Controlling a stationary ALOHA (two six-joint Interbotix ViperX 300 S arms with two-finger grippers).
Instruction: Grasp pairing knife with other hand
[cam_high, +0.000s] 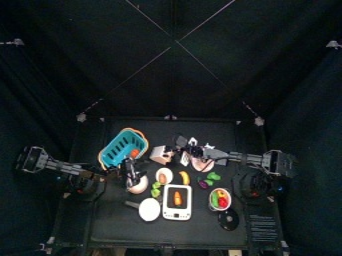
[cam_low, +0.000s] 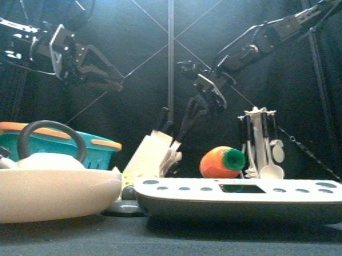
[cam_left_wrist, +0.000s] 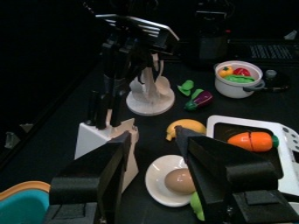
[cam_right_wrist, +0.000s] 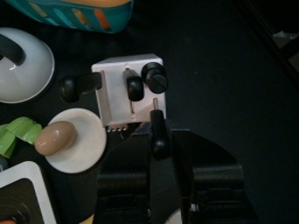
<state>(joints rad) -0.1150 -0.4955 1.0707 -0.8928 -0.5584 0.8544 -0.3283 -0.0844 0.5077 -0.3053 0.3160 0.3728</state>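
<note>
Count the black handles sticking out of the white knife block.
4: one handle at the knife block's side nearest the white bowl, three near its opposite side. More may be hidden.

A robot test pen is shown, staged as a toy kitchen; black curtains (cam_high: 80, 50) enclose a small black table (cam_high: 120, 228); a knife block (cam_right_wrist: 126, 86), scale (cam_low: 234, 197) and play food are laid out.

black table (cam_high: 107, 215) w/ knife block (cam_right_wrist: 126, 87), teal basket (cam_high: 120, 148), scale (cam_low: 241, 198), white bowl (cam_low: 54, 190), utensil rack (cam_left_wrist: 149, 92)
</note>
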